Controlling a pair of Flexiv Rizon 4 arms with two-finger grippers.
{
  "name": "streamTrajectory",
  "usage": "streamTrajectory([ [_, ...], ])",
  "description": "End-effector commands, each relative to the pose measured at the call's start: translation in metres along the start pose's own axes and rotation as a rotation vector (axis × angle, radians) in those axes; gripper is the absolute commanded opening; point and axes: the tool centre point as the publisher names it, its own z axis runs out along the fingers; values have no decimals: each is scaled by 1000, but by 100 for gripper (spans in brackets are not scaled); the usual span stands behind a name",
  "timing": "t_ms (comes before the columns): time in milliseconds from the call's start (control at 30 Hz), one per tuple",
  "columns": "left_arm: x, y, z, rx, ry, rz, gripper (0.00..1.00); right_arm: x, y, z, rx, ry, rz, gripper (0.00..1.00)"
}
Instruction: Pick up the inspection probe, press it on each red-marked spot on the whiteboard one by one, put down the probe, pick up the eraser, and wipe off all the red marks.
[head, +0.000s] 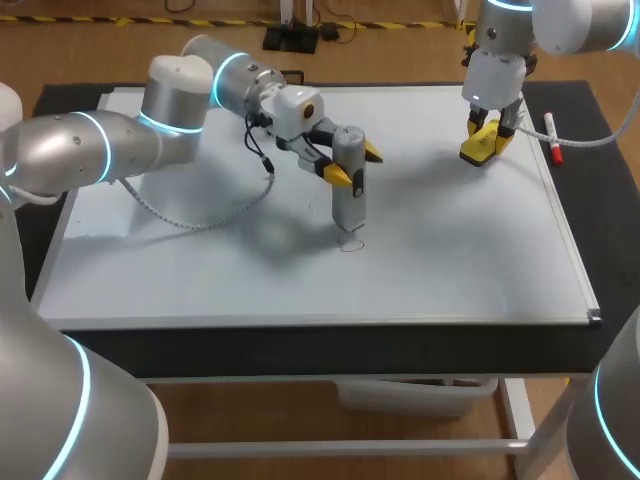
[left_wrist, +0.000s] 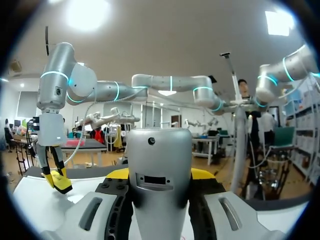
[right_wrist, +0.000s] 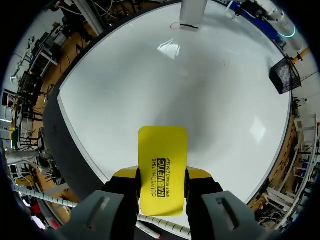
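- The left gripper (head: 356, 163) is holding the inspection probe (head: 348, 200). Its two yellow-tipped fingers are standing fairly wide, one on each side of the grey body.
- The probe is standing upright above the middle of the whiteboard (head: 200, 270). Its lower end is hanging above the board near a small, thinly drawn mark (head: 350, 245).
- The tip is lying straight below the fingers, so I judge that a press would go down along the probe's long axis.
- I am not finding any other red mark for certain.
- The right gripper (head: 487, 135) is gripping the yellow eraser (head: 478, 150) by its two long sides, at the far right part of the board and well apart from the probe.
- In the right wrist view the eraser's long axis is pointing out ahead of the fingers. The probe and its mark are lying further ahead, across bare board.
- The eraser is not touching the board.
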Motion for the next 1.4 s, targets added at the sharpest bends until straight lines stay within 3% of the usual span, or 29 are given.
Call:
streamTrajectory([
  [33, 7, -13, -22, -16, -62, 6, 0, 1, 0, -1, 2, 2, -1, 0],
  [433, -9, -40, -122, -24, -305, 46, 0, 1, 0, -1, 2, 2, -1, 0],
  [833, 2, -47, -202, -38, -541, 69, 0, 1, 0, -1, 2, 2, -1, 0],
  [1400, 30, -49, -263, -61, -775, 65, 0, 1, 0, -1, 2, 2, -1, 0],
])
